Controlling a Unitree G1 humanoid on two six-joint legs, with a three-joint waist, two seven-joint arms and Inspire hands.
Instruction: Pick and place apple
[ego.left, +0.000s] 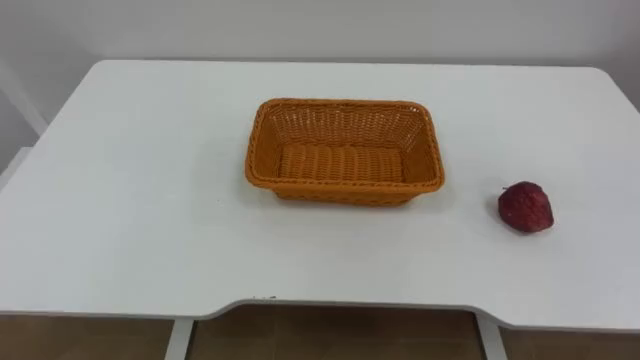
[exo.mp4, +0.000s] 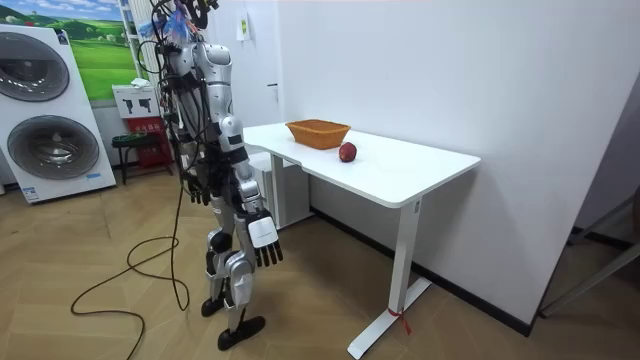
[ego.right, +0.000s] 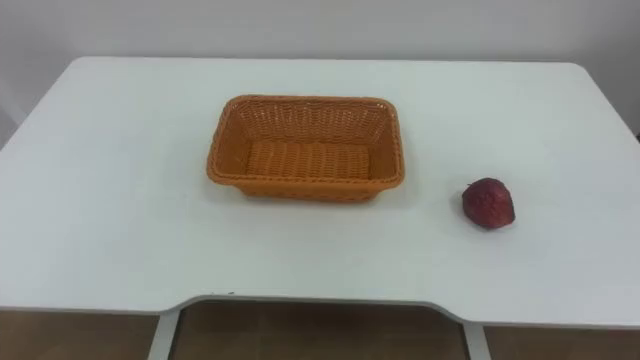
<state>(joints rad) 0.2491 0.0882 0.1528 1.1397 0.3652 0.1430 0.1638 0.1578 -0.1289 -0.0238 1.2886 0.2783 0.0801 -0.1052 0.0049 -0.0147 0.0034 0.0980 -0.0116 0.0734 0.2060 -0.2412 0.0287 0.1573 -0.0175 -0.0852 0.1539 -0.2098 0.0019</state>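
**Apple waits on the bench, both hands down**

The big white bench (ego.left: 130, 200) has the orange basket (ego.left: 340, 187) in its middle, with nothing in it. The red apple (ego.left: 526, 208) lies on the bench to the right of the basket, well apart from it. In the room view the robot stands at the bench with both arms hanging down. The right hand (exo.mp4: 266, 248) hangs by its leg with loose, open fingers that hold nothing. The left hand (exo.mp4: 200, 188) is small and dark there, and I cannot tell how it is held.

I think the first job is to reach for the apple. I would use the right hand, since the apple is on that side. I would come down from above and close the fingers round it softly, because a round apple may roll if I bump it. Then I would lift it over the basket's rim.

I cannot see the apple's back or underside. The basket's near inside wall hides behind its rim. The bench's right edge is cut off in the left eye view
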